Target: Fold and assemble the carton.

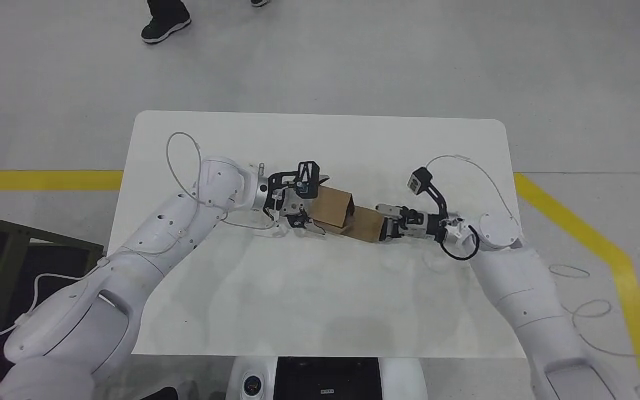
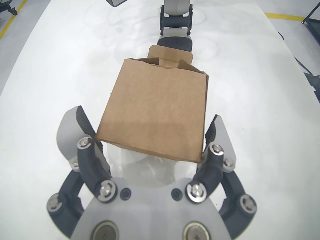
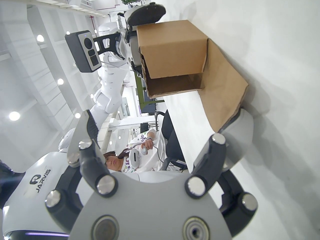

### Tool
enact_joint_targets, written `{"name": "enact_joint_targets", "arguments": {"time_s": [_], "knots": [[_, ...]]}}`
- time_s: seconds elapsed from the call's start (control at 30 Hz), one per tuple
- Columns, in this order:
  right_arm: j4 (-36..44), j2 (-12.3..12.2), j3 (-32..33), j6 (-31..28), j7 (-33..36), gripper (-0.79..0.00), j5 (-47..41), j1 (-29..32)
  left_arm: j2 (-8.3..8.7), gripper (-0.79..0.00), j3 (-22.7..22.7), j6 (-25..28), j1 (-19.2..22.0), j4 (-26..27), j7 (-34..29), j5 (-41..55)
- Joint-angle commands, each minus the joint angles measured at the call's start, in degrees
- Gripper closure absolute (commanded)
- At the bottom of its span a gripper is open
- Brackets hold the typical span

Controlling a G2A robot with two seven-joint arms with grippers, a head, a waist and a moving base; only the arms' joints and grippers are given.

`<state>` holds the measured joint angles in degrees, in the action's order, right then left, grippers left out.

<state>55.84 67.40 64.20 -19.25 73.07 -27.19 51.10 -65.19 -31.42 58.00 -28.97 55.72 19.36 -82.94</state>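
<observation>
A small brown cardboard carton [image 1: 335, 208] is held in the air above the middle of the white counter [image 1: 200, 300], between the two arms. The left hand [image 2: 148, 126] has one end between its wide-open fingers. At the other, open end the right hand [image 3: 162, 121] is spread wide, one finger touching the tip of the open flap [image 3: 222, 88].

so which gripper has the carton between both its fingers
The left gripper: its fingers flank the near end of the carton. The right gripper is open, with only one finger against the flap.
</observation>
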Motion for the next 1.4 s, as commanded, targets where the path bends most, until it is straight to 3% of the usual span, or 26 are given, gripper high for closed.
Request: {"name": "enact_joint_targets", "arguments": {"time_s": [0.0,0.33,0.6,0.93,1.37], "knots": [[-1.0,0.3,-0.7,-0.3,0.0,-0.785,-0.5,-0.6,0.0,-0.785,0.0,0.0,0.0,0.0,0.1,-0.1],[-3.3,1.4,-1.4,-2.4,3.2,-0.785,-8.2,-2.4,0.04,-0.785,-0.1,0.0,-0.1,0.0,0.2,-0.3],[-0.7,1.9,-2.0,-2.2,5.3,-0.785,-11.5,-2.6,0.06,-0.785,-0.2,0.0,-0.3,0.3,0.1,-0.4],[-3.1,2.8,-5.2,-0.5,1.8,-0.785,-5.7,-5.1,0.15,-0.785,-0.3,0.0,-0.4,0.2,0.1,-0.4],[-1.7,3.6,-6.5,-1.5,2.9,-0.785,-7.7,-5.6,0.19,-0.785,-0.2,0.0,-0.4,0.7,-0.1,-0.2]]}}
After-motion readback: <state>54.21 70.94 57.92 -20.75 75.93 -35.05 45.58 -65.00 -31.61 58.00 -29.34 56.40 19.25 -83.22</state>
